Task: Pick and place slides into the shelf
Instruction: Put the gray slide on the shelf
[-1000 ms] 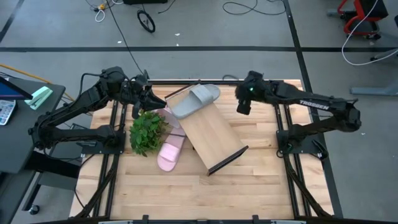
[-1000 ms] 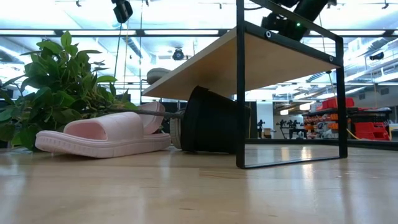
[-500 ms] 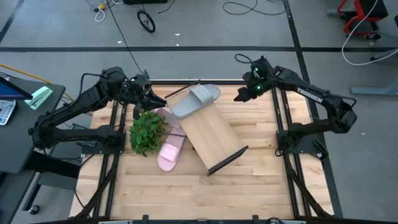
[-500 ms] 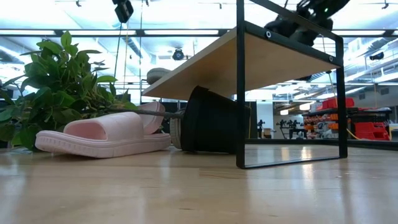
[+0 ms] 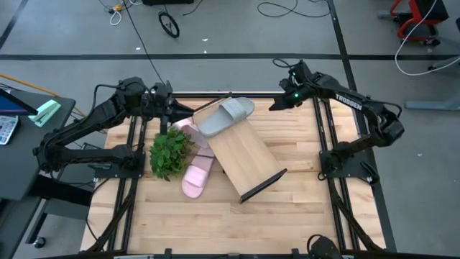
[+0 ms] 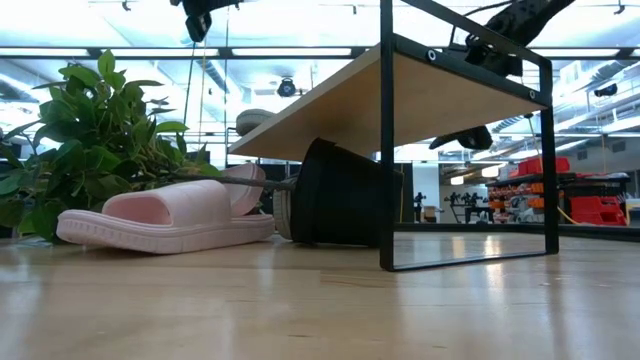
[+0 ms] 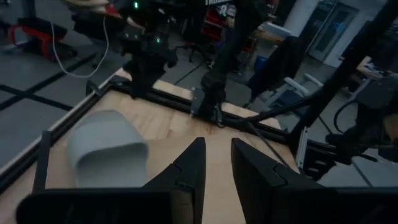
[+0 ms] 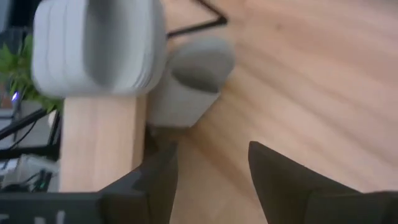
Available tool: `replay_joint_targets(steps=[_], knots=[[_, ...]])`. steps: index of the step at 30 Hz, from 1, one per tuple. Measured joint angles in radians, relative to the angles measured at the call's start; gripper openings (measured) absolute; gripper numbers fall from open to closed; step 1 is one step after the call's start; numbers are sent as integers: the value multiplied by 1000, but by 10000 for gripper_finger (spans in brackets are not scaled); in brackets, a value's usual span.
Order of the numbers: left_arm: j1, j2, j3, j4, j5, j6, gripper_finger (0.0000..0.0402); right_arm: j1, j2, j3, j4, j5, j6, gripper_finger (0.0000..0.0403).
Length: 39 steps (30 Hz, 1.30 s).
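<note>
Right tool (image 5: pixel 278 105) lower now.

Grey floor (image 5: pixel 237 43) is stretching beyond the table (image 5: pixel 302 194), with dark lines crossing it and cables (image 5: pixel 284 8) lying loose. A desk (image 5: pixel 18 158) is standing left of the table. Ceiling lights (image 6: pixel 290 52) are glowing above it.
</note>
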Motion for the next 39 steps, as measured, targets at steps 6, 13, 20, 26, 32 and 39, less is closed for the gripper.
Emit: replay_joint_targets(steps=[6,13,20,26,32,39], knots=[[-4,5,0,-91,-80,-56,79,-32,29,0,86,21,5,197],[-4,12,0,-92,-167,-165,79,-56,95,0,131,-81,-69,197],[-4,13,0,-92,-175,-266,80,-69,209,0,211,-170,-74,197],[-4,13,0,-92,-225,-270,80,-73,273,0,300,-224,-43,197],[-4,13,0,-92,-233,-212,78,-73,286,0,326,-256,-176,197],[-4,13,0,-92,-233,-176,77,-74,286,0,348,-311,-276,197]])
